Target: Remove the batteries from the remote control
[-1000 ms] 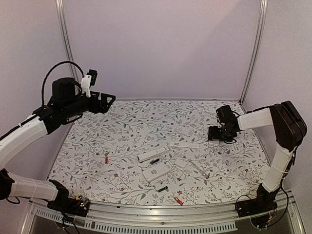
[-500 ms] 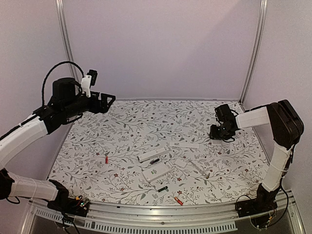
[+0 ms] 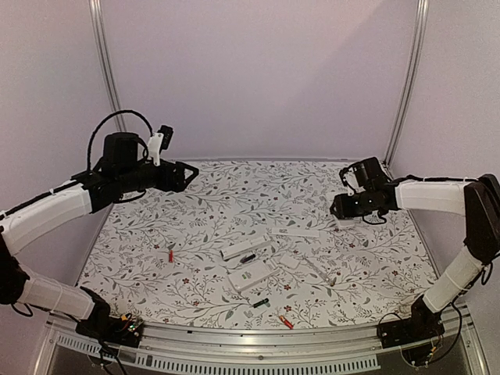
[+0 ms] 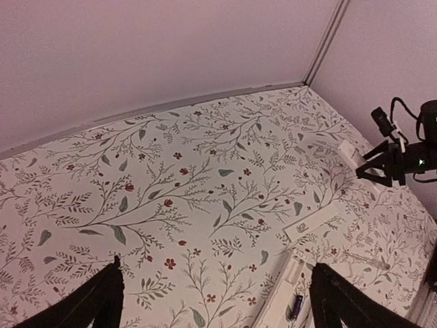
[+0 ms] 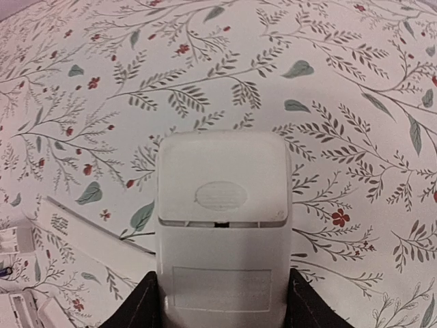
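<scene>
My right gripper (image 3: 342, 211) is shut on a white remote control (image 5: 222, 219) at the table's right side, its back with the ribbed battery cover facing up; the black fingers (image 5: 136, 309) press both its sides. No batteries show in it. Another white remote (image 3: 246, 251) lies open mid-table with a black battery (image 4: 296, 307) on the cloth beside it. More loose batteries lie on the cloth: a red one (image 3: 171, 255), a black-and-green one (image 3: 260, 301) and an orange-red one (image 3: 286, 321). My left gripper (image 3: 181, 176) hangs open high over the far left, holding nothing.
A third white remote body (image 3: 254, 276) lies below the open one. A long white cover strip (image 3: 295, 232) lies between the remotes and my right gripper, another thin piece (image 3: 311, 269) to the right. Metal posts (image 3: 104, 62) and walls ring the flowered table.
My right gripper has shut on the white remote and lifted it. My left arm has swung a little to the right, still open.
</scene>
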Action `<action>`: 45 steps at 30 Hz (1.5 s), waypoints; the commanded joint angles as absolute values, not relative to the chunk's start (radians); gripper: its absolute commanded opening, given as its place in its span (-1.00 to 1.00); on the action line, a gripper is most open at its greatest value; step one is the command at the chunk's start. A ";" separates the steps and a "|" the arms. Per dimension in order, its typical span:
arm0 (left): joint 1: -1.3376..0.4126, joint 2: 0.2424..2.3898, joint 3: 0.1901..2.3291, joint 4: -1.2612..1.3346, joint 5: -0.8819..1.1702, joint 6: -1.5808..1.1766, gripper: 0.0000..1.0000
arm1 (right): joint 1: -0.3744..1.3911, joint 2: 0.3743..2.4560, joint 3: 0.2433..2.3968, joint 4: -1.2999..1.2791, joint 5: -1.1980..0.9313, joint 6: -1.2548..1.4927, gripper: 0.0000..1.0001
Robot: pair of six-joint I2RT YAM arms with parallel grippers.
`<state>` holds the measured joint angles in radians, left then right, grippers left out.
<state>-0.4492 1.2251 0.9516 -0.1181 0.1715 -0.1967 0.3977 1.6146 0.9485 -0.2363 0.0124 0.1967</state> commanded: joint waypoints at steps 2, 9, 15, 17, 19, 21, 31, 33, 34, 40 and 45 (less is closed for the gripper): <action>-0.522 1.325 0.940 -0.065 0.389 -0.217 0.88 | 0.547 1.478 0.928 -0.255 -0.121 0.066 -0.32; -0.599 1.439 0.940 -0.019 0.564 -0.238 0.88 | 0.765 1.488 0.948 -0.186 -0.168 0.090 -0.33; -0.605 1.532 0.930 0.082 0.709 -0.313 0.88 | 0.904 1.620 1.066 -0.159 -0.144 0.113 -0.35; -0.608 1.558 0.931 0.090 0.736 -0.328 0.88 | 0.949 1.667 1.112 -0.172 -0.112 0.108 -0.36; -0.612 1.583 0.933 0.097 0.757 -0.341 0.87 | 0.977 1.722 1.158 -0.193 -0.079 0.099 -0.37; -0.618 1.605 0.935 0.098 0.770 -0.352 0.87 | 0.999 1.760 1.195 -0.207 -0.052 0.093 -0.38; -0.623 1.710 0.965 0.043 0.775 -0.381 0.46 | 1.031 1.788 1.249 -0.205 -0.022 0.081 -0.40; -0.624 1.718 0.966 0.041 0.779 -0.385 0.25 | 1.031 1.783 1.247 -0.203 -0.014 0.081 -0.40; -0.625 1.720 0.968 0.040 0.781 -0.384 0.13 | 1.031 1.783 1.248 -0.202 -0.009 0.082 -0.40; -0.622 1.730 0.983 0.006 0.755 -0.370 -0.28 | 1.031 1.776 1.242 -0.209 0.028 0.080 -0.43; -0.605 1.733 0.989 0.003 0.742 -0.369 -0.43 | 1.031 1.762 1.226 -0.215 0.048 0.071 -0.43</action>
